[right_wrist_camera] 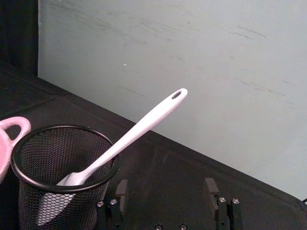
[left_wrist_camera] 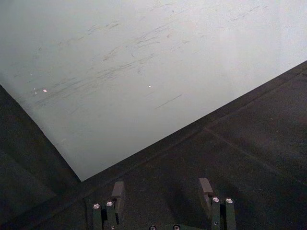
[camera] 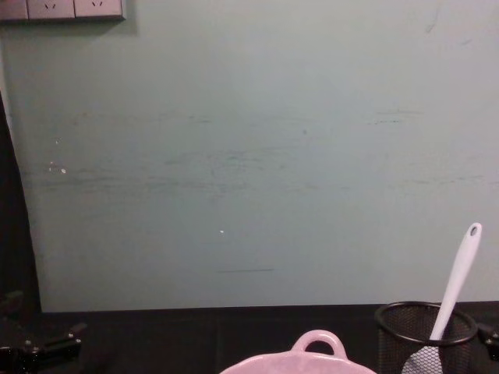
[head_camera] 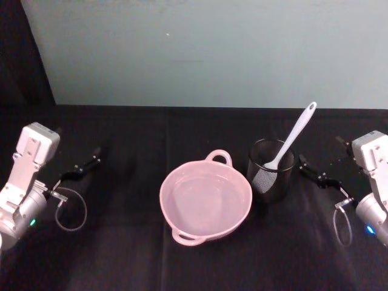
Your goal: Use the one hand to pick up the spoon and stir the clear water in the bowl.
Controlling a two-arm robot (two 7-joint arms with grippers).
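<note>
The pale pink bowl (head_camera: 205, 203) sits at the table's middle with clear water in it; its loop handle (camera: 317, 343) and rim show in the chest view, and one handle (right_wrist_camera: 13, 128) in the right wrist view. To its right a black wire-mesh cup (head_camera: 270, 170) holds the white spoon (head_camera: 293, 137), blade down, handle leaning up and to the right (right_wrist_camera: 144, 129) (camera: 454, 284). My right gripper (head_camera: 312, 171) hovers just right of the cup, open, with its fingers (right_wrist_camera: 122, 189) empty. At the far left my left gripper (head_camera: 85, 167) is open over bare cloth, fingers (left_wrist_camera: 118, 191) empty.
A black cloth (head_camera: 121, 254) covers the table. A pale green wall panel (head_camera: 212, 48) stands along the back edge. Cable loops hang from both wrists (head_camera: 71, 209) (head_camera: 342, 221).
</note>
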